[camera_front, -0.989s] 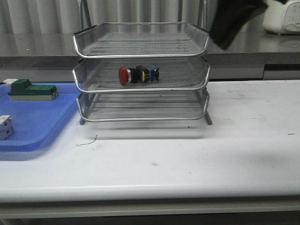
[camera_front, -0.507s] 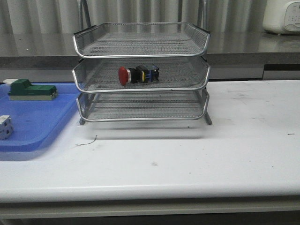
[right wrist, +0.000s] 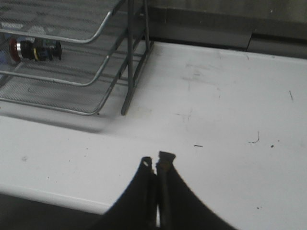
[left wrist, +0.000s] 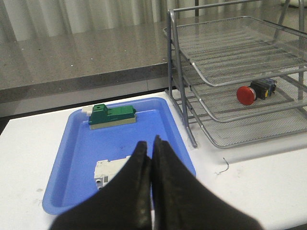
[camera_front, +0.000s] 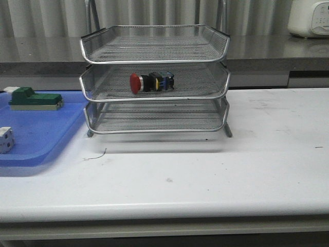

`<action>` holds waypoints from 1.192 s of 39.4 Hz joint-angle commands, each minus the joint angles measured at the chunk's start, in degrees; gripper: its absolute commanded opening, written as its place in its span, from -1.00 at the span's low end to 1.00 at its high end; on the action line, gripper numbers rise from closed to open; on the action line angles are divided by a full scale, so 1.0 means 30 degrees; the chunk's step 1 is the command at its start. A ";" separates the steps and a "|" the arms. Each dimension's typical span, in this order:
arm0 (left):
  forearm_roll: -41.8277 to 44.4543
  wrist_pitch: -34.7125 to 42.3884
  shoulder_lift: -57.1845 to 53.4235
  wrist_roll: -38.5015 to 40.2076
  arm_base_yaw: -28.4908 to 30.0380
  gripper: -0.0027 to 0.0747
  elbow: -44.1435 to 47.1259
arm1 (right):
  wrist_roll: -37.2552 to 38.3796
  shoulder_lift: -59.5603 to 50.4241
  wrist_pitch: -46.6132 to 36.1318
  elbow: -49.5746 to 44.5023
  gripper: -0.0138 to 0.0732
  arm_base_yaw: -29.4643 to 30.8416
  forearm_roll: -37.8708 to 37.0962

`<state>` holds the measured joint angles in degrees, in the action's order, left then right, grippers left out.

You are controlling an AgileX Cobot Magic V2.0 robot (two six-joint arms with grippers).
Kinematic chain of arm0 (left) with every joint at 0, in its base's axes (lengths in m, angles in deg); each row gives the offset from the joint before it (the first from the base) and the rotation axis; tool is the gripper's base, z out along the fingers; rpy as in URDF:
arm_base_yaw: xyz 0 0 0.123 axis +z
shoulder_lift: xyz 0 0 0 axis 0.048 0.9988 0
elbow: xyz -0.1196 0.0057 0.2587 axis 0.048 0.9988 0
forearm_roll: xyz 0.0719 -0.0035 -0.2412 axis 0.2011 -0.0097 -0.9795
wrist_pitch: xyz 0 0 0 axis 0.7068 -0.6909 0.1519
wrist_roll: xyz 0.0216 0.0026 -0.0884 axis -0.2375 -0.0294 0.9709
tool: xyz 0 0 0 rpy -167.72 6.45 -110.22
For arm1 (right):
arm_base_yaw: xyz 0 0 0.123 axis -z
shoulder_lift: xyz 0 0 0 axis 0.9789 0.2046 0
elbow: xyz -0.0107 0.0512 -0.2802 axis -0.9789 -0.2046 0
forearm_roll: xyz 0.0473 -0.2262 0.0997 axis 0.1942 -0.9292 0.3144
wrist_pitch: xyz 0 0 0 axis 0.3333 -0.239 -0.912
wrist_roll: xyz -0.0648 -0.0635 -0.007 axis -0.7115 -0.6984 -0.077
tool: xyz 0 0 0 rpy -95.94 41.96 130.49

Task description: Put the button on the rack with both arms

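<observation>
White bench (camera_front: 205, 170) lies under both arms; left claw (left wrist: 149, 158) and right claw (right wrist: 157, 167) hang clenched, holding nothing; best keep them well clear of the rack (camera_front: 154, 77); the button (camera_front: 150, 82) lies sideways in its middle tier, red head toward nine o'clock.

Soft, even overhead light; a faint shadow under the rack (camera_front: 154, 77). Right wrist view dimmer, slightly blurred.

Both grippers' jaws seem closed: left gripper (left wrist: 152, 148), right gripper (right wrist: 156, 165).
</observation>
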<state>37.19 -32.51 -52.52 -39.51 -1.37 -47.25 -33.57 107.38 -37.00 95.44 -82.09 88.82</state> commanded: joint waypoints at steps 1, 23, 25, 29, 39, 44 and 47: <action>-0.0354 0.1528 0.0215 0.0149 0.0033 -0.98 -0.0515 | -0.0068 -0.1064 -0.1733 0.0300 -0.82 0.0144 -0.0110; -0.0354 0.1528 0.0215 0.0149 0.0033 -0.98 -0.0515 | -0.0068 -0.1577 -0.1707 0.0300 -0.82 0.0144 -0.0110; -0.0354 0.1528 0.0215 0.0149 0.0033 -0.98 -0.0515 | -0.0068 -0.1577 -0.1707 0.0300 -0.82 0.0144 -0.0110; -0.0354 0.1528 0.0215 0.0149 0.0033 -0.98 -0.0515 | -0.0068 -0.1577 -0.1707 0.0300 -0.82 0.0144 -0.0110; -0.0354 0.1528 0.0215 0.0149 0.0033 -0.98 -0.0515 | -0.0068 -0.1577 -0.1707 0.0300 -0.82 0.0144 -0.0110; -0.0354 0.1528 0.0215 0.0149 0.0033 -0.98 -0.0515 | -0.0068 -0.1577 -0.1707 0.0300 -0.82 0.0144 -0.0110; -0.0354 0.1528 0.0215 0.0149 0.0033 -0.98 -0.0515 | -0.0068 -0.1577 -0.1707 0.0300 -0.82 0.0144 -0.0110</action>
<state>37.19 -32.51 -52.52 -39.51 -1.37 -47.25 -33.57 102.11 -37.49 94.91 -82.09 88.70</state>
